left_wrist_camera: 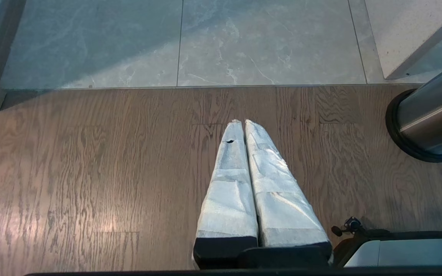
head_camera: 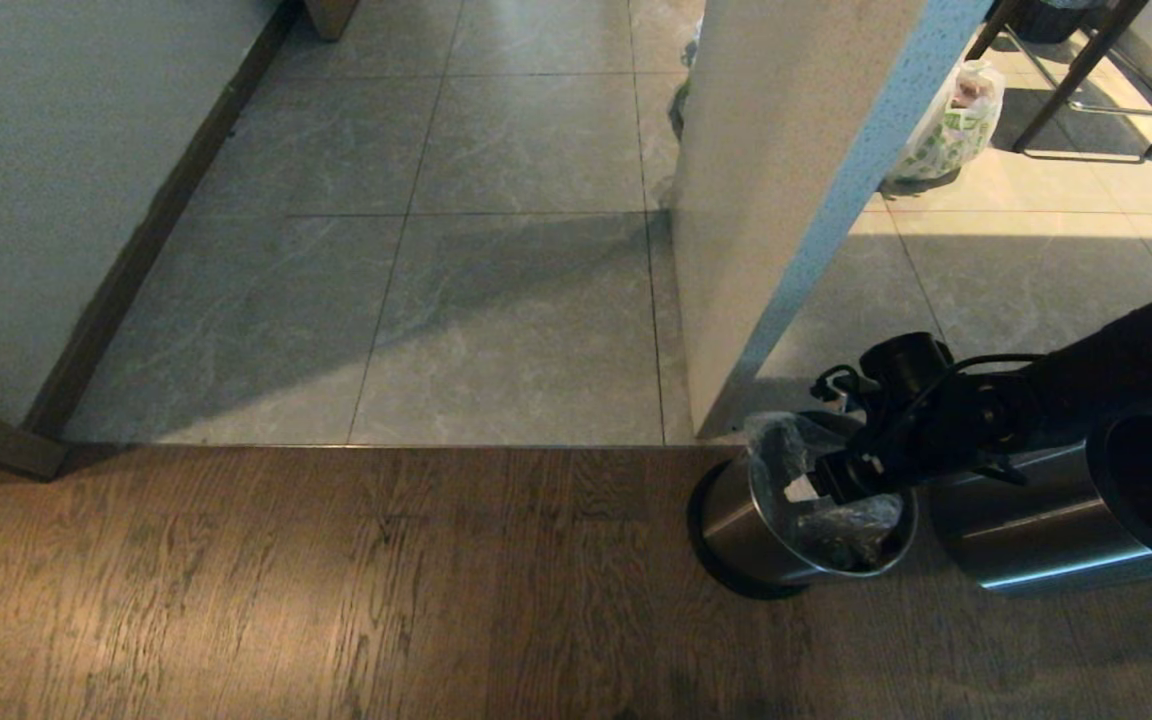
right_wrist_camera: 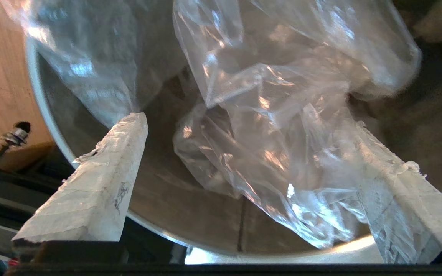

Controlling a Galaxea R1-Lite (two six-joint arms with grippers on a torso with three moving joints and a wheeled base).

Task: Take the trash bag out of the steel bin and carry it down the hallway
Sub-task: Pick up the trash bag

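Note:
The steel bin stands on the wood floor beside a pillar, its black base also showing in the left wrist view. The clear crinkly trash bag lies crumpled inside it. My right gripper reaches in from the right and hangs at the bin's mouth. Its taped fingers stand wide open with folds of the trash bag between them, and nothing is clamped. My left gripper is shut and empty, parked over the wood floor left of the bin. The tiled hallway runs ahead.
A bigger steel bin stands right next to the small one, under my right arm. A pale pillar rises just behind the bins. A white shopping bag with green print and stool legs stand beyond it. A wall with dark baseboard bounds the hallway's left.

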